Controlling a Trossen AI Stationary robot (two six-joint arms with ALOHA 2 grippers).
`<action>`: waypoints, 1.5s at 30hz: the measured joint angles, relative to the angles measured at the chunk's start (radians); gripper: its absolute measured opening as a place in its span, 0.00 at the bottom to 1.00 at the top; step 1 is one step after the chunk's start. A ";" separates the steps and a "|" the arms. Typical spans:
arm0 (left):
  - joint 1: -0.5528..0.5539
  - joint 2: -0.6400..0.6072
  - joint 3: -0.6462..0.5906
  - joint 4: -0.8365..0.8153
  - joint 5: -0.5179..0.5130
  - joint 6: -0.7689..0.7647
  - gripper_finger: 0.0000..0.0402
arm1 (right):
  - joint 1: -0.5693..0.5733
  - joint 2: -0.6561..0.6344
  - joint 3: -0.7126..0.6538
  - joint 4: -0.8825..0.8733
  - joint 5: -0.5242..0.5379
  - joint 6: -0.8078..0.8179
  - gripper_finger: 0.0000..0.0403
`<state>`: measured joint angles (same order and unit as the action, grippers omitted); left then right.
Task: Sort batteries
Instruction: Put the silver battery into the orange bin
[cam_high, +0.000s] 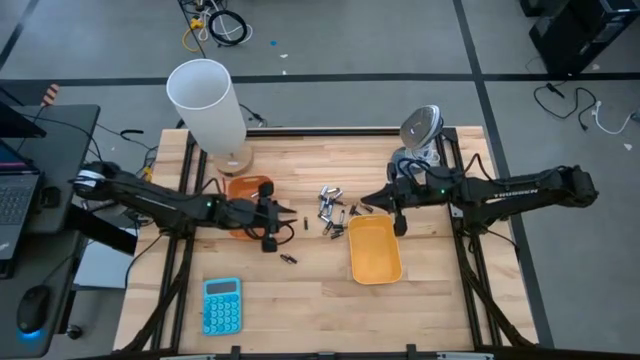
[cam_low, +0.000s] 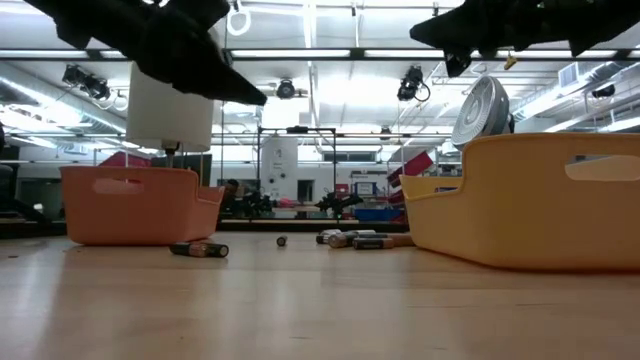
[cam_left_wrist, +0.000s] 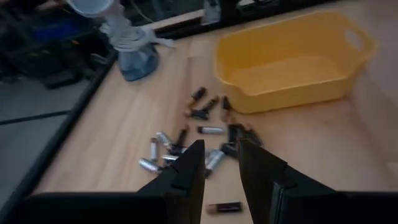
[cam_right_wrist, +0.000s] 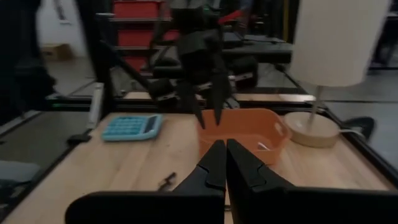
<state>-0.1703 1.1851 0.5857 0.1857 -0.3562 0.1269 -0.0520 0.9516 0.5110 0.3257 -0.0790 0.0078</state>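
Small cylindrical batteries (cam_high: 333, 208) are scattered on the wooden table (cam_high: 300, 300). The left end effector (cam_high: 297, 215) is held parted and empty beside the orange plastic tray (cam_high: 245, 187). The right end effector (cam_high: 366, 197) is closed on nothing near the yellow tray (cam_high: 375, 250).

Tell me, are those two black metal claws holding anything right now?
No, neither. The left gripper hangs open and empty above the small cylindrical batteries; the right gripper is shut on nothing.

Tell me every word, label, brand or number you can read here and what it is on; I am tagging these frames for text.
No text can be read with certainty.
Right arm: pale lettering along its link, too small to read.
Calculator: key markings too small to read.
Batteries: label bands visible, print blurred.
Yellow tray and orange tray: no markings visible.
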 joint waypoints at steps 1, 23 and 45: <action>0.000 0.013 0.000 0.026 -0.020 0.005 0.25 | 0.004 0.000 0.000 -0.004 0.029 0.001 0.00; 0.204 0.308 0.119 0.241 -0.081 -0.003 0.25 | -0.057 -0.007 0.000 -0.193 0.239 0.002 0.00; 0.290 0.626 0.153 0.444 0.079 -0.079 0.25 | -0.057 -0.120 0.000 -0.280 0.393 -0.052 0.00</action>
<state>0.1192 1.8107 0.7383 0.6299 -0.2769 0.0480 -0.1089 0.8318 0.5110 0.0456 0.3138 -0.0444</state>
